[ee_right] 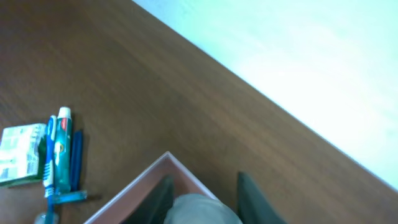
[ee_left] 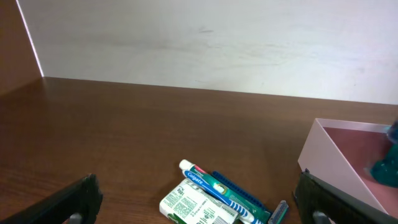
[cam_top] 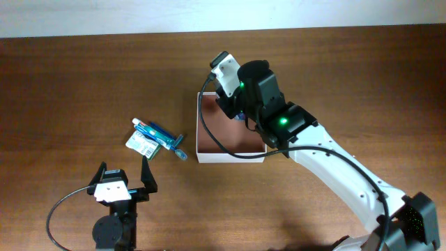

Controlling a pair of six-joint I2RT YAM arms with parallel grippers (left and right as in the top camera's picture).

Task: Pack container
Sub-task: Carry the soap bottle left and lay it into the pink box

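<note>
Right pincer high above the container, twelve-o'clock side; a release looks due.
Overhead: the container sits mid-table, toothpaste and toothbrush loose at its nine o'clock; left pincer gapes empty at seven. Left wrist: something teal lies inside. Right wrist: fingers narrow about a pale rounded thing; gripped or freed, I cannot tell. Best open slowly.

Overhead, the right arm hides the container's far right corner; the left wrist view's edge cuts off a blurred teal thing; the pale thing in the right gripper is blurred and cropped below.
</note>
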